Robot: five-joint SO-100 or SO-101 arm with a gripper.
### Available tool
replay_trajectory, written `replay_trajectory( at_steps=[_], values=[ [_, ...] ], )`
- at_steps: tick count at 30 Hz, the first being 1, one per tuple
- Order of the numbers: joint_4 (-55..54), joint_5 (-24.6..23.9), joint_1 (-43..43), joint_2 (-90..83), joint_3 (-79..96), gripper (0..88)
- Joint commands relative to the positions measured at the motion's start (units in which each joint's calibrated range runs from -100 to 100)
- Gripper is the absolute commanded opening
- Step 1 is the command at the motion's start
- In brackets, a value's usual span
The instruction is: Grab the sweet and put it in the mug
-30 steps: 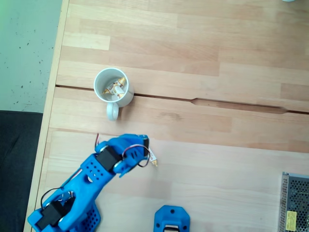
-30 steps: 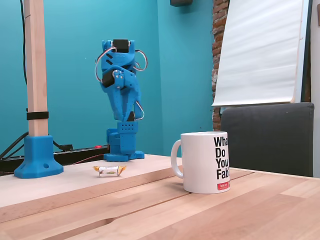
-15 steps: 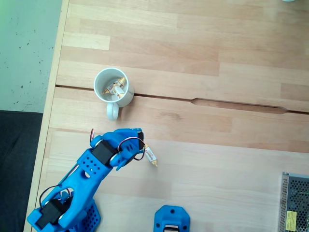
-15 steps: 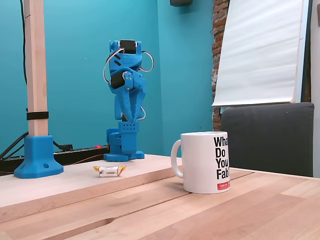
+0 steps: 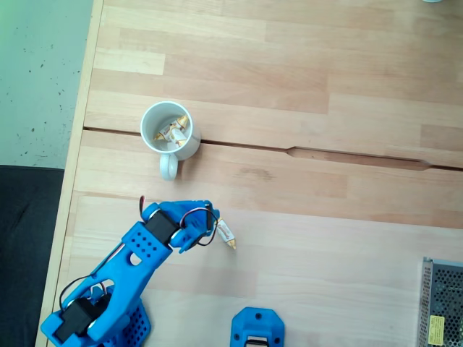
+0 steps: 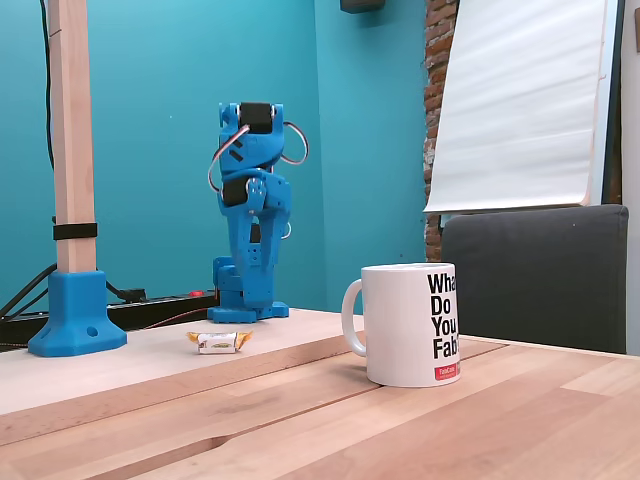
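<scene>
The sweet, white with golden twisted ends, lies on the wooden table; the side fixed view shows the sweet resting alone on the raised board. The white mug stands upright farther back, handle toward the arm, with several like candies inside. From the side the mug shows black lettering. My blue gripper hangs just left of the sweet in the top fixed view. In the side view the gripper points down, a little above the table. Its jaws are too indistinct to judge.
A blue mount sits at the near edge, with a metal mesh box at the lower right. A wooden post on a blue foot stands beside the arm. A groove crosses the table. The table edge runs along the left.
The arm's upper part shifted slightly and the gripper swung to point more steeply down, near the sweet. Sweet and mug have not moved.
</scene>
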Motion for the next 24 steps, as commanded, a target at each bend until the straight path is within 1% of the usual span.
replay_trajectory(
  at_steps=[1,3,5,9,16,20,24],
  values=[
    [0.2,0.3,0.4,-0.4,0.9,20.8],
    [0.2,0.7,0.4,-0.4,1.3,21.1],
    [0.2,2.1,0.5,-0.4,2.2,21.1],
    [0.3,7.1,1.1,-0.4,5.1,21.1],
    [-0.6,14.1,7.2,-0.4,7.0,21.2],
    [-0.7,15.8,8.6,-0.4,6.7,21.2],
    [-0.7,16.1,9.4,0.1,3.4,21.1]
  ],
)
